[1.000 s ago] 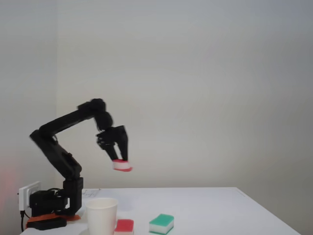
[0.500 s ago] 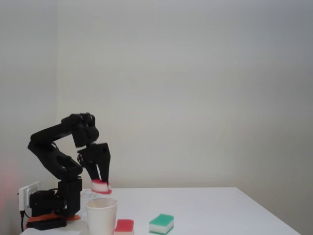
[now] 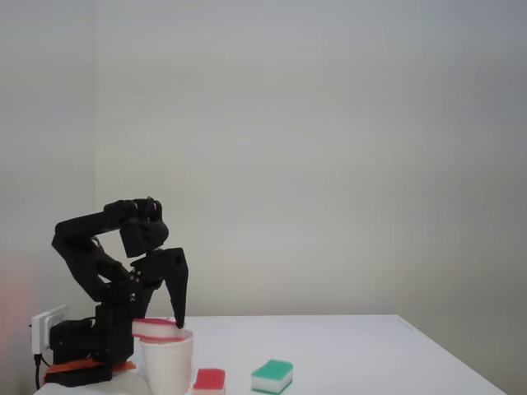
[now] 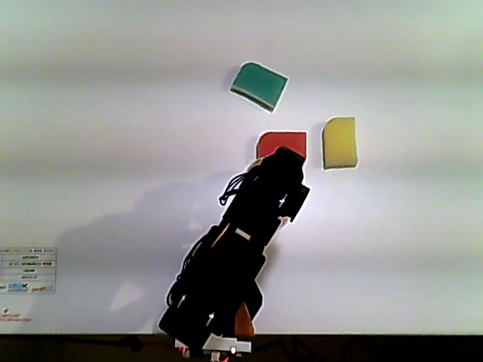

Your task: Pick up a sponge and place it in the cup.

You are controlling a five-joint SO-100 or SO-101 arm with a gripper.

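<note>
The red-topped block sponge (image 3: 158, 328) lies flat across the rolled rim of the tapered white paper cup (image 3: 167, 364), directly under the spread-open, empty black gripper (image 3: 165, 317).

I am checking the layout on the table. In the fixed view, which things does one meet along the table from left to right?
White wall plug → arm base → cup with a sponge resting on its rim → second red-topped sponge → green-topped sponge.

A plain pale wall (image 3: 329, 148) rises behind the white table (image 3: 370, 346).
</note>
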